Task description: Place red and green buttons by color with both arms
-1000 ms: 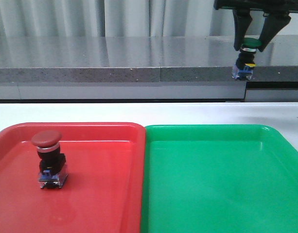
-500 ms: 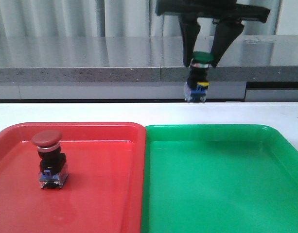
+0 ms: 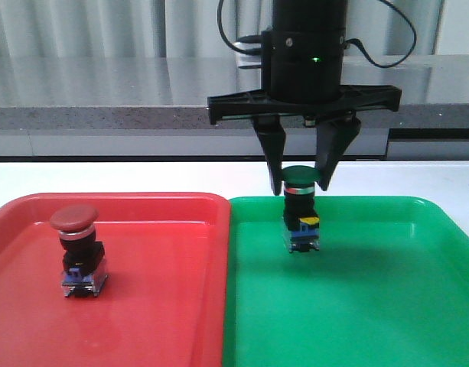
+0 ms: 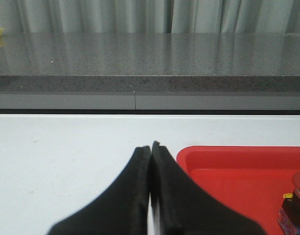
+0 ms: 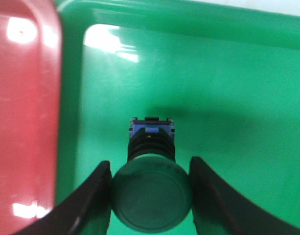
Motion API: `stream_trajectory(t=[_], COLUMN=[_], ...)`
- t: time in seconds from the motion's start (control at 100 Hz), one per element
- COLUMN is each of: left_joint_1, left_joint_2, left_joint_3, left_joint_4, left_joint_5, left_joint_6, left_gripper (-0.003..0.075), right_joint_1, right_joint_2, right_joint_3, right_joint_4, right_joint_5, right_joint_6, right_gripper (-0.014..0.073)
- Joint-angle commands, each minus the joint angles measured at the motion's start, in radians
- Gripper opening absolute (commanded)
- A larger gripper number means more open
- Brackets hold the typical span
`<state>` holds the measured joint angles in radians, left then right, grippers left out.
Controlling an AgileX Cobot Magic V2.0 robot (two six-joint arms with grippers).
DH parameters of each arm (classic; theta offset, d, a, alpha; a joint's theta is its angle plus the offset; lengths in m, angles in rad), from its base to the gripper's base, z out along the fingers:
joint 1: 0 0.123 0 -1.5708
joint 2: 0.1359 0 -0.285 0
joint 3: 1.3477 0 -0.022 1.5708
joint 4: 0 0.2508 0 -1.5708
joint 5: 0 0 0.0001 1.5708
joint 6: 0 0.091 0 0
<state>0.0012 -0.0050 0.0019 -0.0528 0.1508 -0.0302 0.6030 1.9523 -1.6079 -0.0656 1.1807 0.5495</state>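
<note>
Red button (image 4: 295, 205) wholly in the front view — right fingers (image 5: 93, 196) too.

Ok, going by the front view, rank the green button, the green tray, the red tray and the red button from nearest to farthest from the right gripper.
1. green button: clamped between the right gripper fingers by its cap.
2. green tray: directly beneath the gripper.
3. red tray: left of it, its rim meeting the green tray's.
4. red button: farthest, standing in the left part of the red tray.

Black right gripper (image 3: 301, 182) is clamping the dark green cap of the green button (image 3: 301, 209); black body, blue-and-yellow base showing below the fingertips. Green tray (image 3: 387, 306) beneath. Red button (image 3: 77, 249) is sitting in red tray (image 3: 157, 306). Left gripper (image 4: 150, 188) black.
</note>
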Motion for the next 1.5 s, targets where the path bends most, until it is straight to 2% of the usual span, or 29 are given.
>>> stream_trajectory(t=[0.0, 0.21, 0.27, 0.46, 0.52, 0.78, 1.02, 1.08, 1.13, 1.15, 1.16, 1.17, 1.18, 1.22, 1.25, 1.29, 1.3, 1.31, 1.33, 1.49], left_joint_1=[0.003, 0.003, 0.003, 0.003, 0.003, 0.003, 0.003, 0.003, 0.003, 0.003, 0.003, 0.003, 0.003, 0.003, 0.003, 0.003, 0.003, 0.003, 0.003, 0.003], left_joint_2=[-0.032, -0.032, -0.032, -0.032, -0.032, -0.032, -0.032, -0.032, -0.032, -0.032, -0.032, -0.032, -0.032, -0.032, -0.032, -0.032, -0.032, -0.032, -0.032, -0.032], left_joint_3=[0.012, 0.012, 0.012, 0.012, 0.012, 0.012, 0.012, 0.012, 0.012, 0.012, 0.012, 0.012, 0.012, 0.012, 0.012, 0.012, 0.012, 0.012, 0.012, 0.012], left_joint_4=[-0.008, -0.008, -0.008, -0.008, -0.008, -0.008, -0.008, -0.008, -0.008, -0.008, -0.008, -0.008, -0.008, -0.008, -0.008, -0.008, -0.008, -0.008, -0.008, -0.008], left_joint_5=[-0.077, -0.077, -0.077, -0.077, -0.077, -0.077, -0.077, -0.077, -0.077, -0.077, -0.077, -0.077, -0.077, -0.077, -0.077, -0.077, -0.077, -0.077, -0.077, -0.077], left_joint_6=[-0.002, -0.002, -0.002, -0.002, -0.002, -0.002, -0.002, -0.002, -0.002, -0.002, -0.002, -0.002, -0.002, -0.002, -0.002, -0.002, -0.002, -0.002, -0.002, -0.002], left_gripper=[-0.002, -0.002, -0.002, -0.002, -0.002, -0.002, -0.002, -0.002, -0.002, -0.002, -0.002, -0.002, -0.002, -0.002, -0.002, -0.002, -0.002, -0.002, -0.002, -0.002], right_joint_1=[-0.002, -0.002, -0.002, -0.002, -0.002, -0.002, -0.002, -0.002, -0.002, -0.002, -0.002, -0.002, -0.002, -0.002, -0.002, -0.002, -0.002, -0.002, -0.002, -0.003], right_joint_2=[-0.024, 0.01, 0.013, 0.014, 0.014, -0.026, -0.14, -0.174, -0.206, -0.22, -0.229, -0.234, -0.239, -0.266, -0.284, -0.31, -0.318, -0.322, -0.335, -0.421], right_joint_3=[-0.017, -0.017, -0.017, -0.017, -0.018, -0.019, -0.02, -0.02, -0.02, -0.02, -0.02, -0.02, -0.02, -0.02, -0.02, -0.02, -0.02, -0.02, -0.02, -0.017], right_joint_4=[-0.046, -0.045, -0.044, -0.043, -0.043, -0.044, -0.061, -0.085, -0.11, -0.121, -0.128, -0.131, -0.135, -0.156, -0.17, -0.185, -0.19, -0.192, -0.199, -0.29], right_joint_5=[0.018, 0.054, 0.055, 0.058, 0.057, 0.048, 0.029, 0.018, 0.008, 0.004, 0.002, 0.002, -0.001, -0.005, -0.007, -0.009, -0.01, -0.01, -0.01, -0.003], right_joint_6=[0.003, 0.0, -0.008, -0.018, -0.019, -0.02, -0.041, -0.042, -0.042, -0.042, -0.042, -0.042, -0.042, -0.041, -0.041, -0.041, -0.04, -0.04, -0.039, -0.036], right_gripper=[0.0099, 0.0129, 0.0187, 0.0484, 0.0513, 0.0512, 0.0512, 0.0488, 0.0422, 0.0366, 0.0366, 0.0317, 0.0317, 0.0188, 0.0132, 0.001, 0.001, -0.0034, -0.0063, -0.0064])
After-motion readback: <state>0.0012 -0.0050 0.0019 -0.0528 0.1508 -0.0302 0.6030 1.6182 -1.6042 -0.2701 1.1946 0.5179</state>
